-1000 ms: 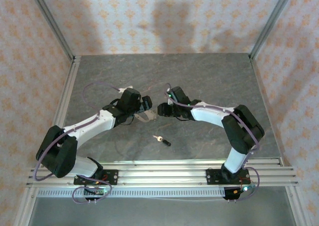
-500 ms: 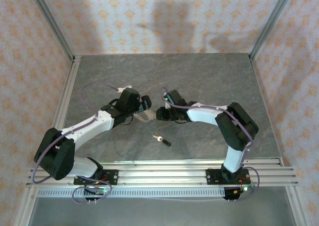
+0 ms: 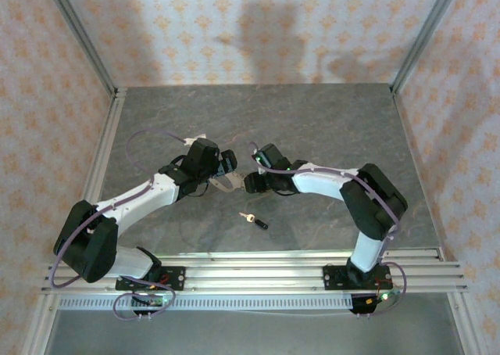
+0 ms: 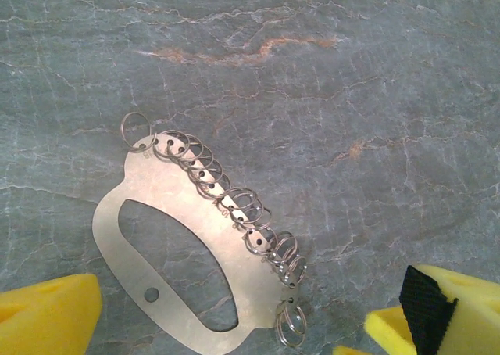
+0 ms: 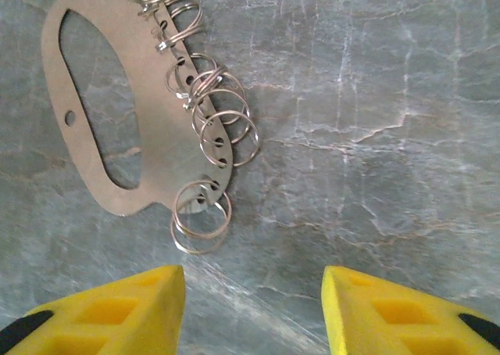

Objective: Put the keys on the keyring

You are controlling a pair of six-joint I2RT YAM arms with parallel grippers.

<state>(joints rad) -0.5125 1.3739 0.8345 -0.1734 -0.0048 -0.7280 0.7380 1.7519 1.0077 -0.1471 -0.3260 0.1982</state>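
Near edge: aluminium rails [image 3: 258, 265] run across the front of the desk [image 3: 328, 120]. Both arm bases are bolted there, and the arms arch inward toward the middle.
Key [image 3: 252, 219]: lies flat on the grey marbled desk between the two arms, on the near side of both claws. The black head points right and toward the rails, the pale blade left and away. Nothing touches it. It is apart from the keyring.
Keyring [image 3: 229, 184]: a flat metal plate with a long oval cut-out and one small hole, with a row of split rings threaded along one edge. It rests flat on the desk just beyond the key, between the two claws.
Left claw [image 4: 234, 312]: jaws spread wide and holding nothing. Its yellow fingers [image 4: 47, 320] sit at the bottom corners of the left wrist view, with the plate lying below, between them. No finger touches the plate.
Right claw [image 5: 251, 281]: jaws half open and empty. The yellow fingers [image 5: 391, 308] hang above bare desk. The plate's end ring lies just ahead of the left-hand finger in that view.
In the way: the two wrists crowd the plate from either side in the top view and cover part of it. The key is unobstructed.
Far side: open desk, then patterned walls [image 3: 234, 26].
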